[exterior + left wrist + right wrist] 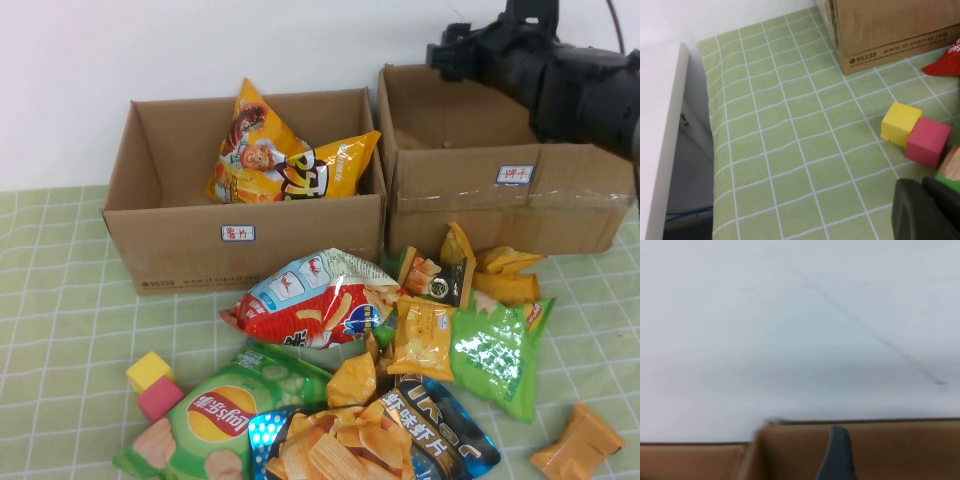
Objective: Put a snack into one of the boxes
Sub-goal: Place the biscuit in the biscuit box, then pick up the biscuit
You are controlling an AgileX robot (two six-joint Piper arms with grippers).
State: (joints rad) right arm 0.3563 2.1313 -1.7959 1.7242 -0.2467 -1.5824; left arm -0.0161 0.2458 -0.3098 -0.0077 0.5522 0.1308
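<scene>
High view: two boxes at the back of the bench (60, 300). Left box (245, 250) already has one snack bag in it, a yellow-orange one (255, 150). Right box (500, 200) looks empty from here, though its floor is partly hidden. Right arm comes in from the upper right, with the right tool (450, 52) up above the right box's back edge. Can't tell whether it's open or closed, or whether it's carrying anything. Snack pile lies loose in front of the boxes: red/white chip bag (310, 300), green Lay's bag (215, 420), bright green bag (495, 350), dark bag (440, 430), small orange packet (578, 445). Yellow block (148, 370) and pink block (160, 398) touch each other at the left of the pile.

Left wrist view: left tool (927, 210) hovers low over the green checked cloth near the two blocks; only a dark corner of it shows, so I can't tell its state. Left box's lower corner and the edge of the red bag are in frame.

Right wrist view: mostly white wall, both box rims along the lower edge, and one dark fingertip (837, 455). No snack visible at it.

Risks: the pile overlaps heavily, so a grasp could drag a neighbouring bag along. Glossy inflated bags could slip or pop if squeezed. The right arm sits close over the box wall, so a careless descent could clip the rim and shove the box.
</scene>
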